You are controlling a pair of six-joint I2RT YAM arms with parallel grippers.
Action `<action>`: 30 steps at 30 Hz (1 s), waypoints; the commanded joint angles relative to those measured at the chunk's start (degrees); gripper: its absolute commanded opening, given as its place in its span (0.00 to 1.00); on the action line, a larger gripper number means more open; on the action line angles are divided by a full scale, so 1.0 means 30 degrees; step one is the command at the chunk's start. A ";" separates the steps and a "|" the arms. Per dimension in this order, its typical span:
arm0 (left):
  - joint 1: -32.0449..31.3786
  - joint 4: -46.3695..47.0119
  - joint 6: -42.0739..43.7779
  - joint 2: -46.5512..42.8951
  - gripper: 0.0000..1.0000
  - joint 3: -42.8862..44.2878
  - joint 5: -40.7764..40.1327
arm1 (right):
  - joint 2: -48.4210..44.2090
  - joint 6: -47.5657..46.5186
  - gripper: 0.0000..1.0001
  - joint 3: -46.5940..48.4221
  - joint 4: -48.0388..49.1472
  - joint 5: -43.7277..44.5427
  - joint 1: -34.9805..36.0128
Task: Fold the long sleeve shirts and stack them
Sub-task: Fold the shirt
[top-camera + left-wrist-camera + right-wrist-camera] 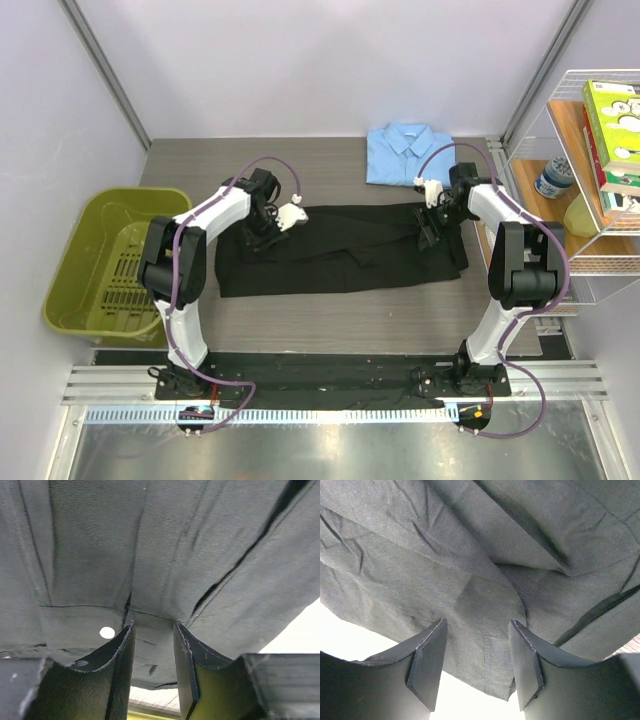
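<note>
Two shirts lie on the grey tabletop [330, 320]. You see the plain black cloth shirt [340, 255] spread wide across the middle, with wrinkles. The light blue collared shirt [408, 152] lies folded at the far edge, right of centre, near the far right corner of the black one. Your left claw [154, 630] is low over the left end of the black shirt, fingers a little apart, a cloth edge between the tips. Your right claw [477, 625] is over the right end, fingers wide apart, a hem between them and not pinched. The olive green plastic bin [70, 270] stands at the left.
</note>
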 commanded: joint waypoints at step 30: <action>0.0172 -0.3192 0.3606 -0.2410 0.00 0.0374 0.0078 | -0.0237 -0.0221 0.58 0.0374 -0.0193 0.1064 -0.0034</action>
